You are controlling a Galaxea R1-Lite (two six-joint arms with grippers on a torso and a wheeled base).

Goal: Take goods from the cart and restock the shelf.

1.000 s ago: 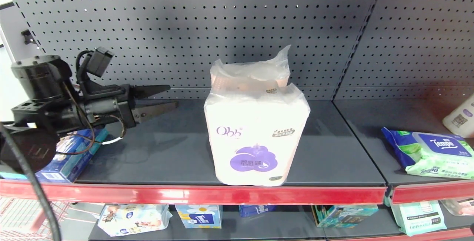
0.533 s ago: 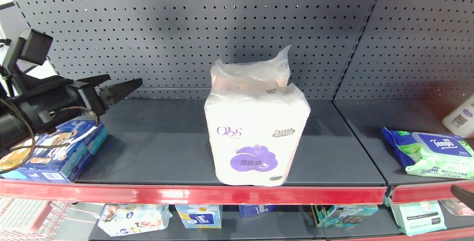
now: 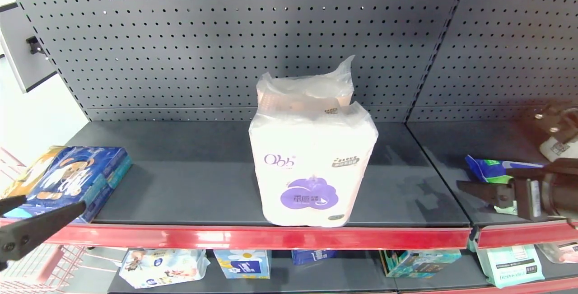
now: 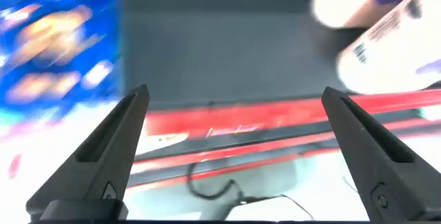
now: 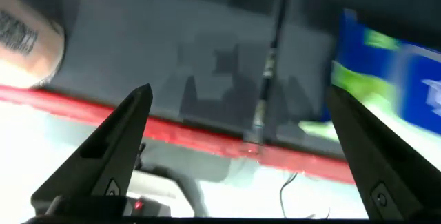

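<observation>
Between my two grippers, the paper roll pack (image 3: 313,167) stands upright on the shelf (image 3: 194,172), its front face close to the red strip (image 3: 253,237) along the edge. My left gripper (image 4: 236,92) hangs low in front of that strip with its fingers spread wide and nothing between them. Just beyond its tips lies a blue box (image 3: 76,176), and the pack sits off toward the other arm. My right gripper (image 5: 239,92) is spread and empty too, level with the shelf edge, with a wipes pack (image 3: 492,167) just behind its fingers.

I judge this pack as placed, since neither gripper touches it and it stands on its own. The step in hand looks like bringing the right gripper in to the pack, while the cart's red wire shows below the left gripper. For the next move I want the right arm to move in to the pack's right side, while the left stays back. Bare shelf on either side of the pack gives me room to set the next item down without nudging it.
</observation>
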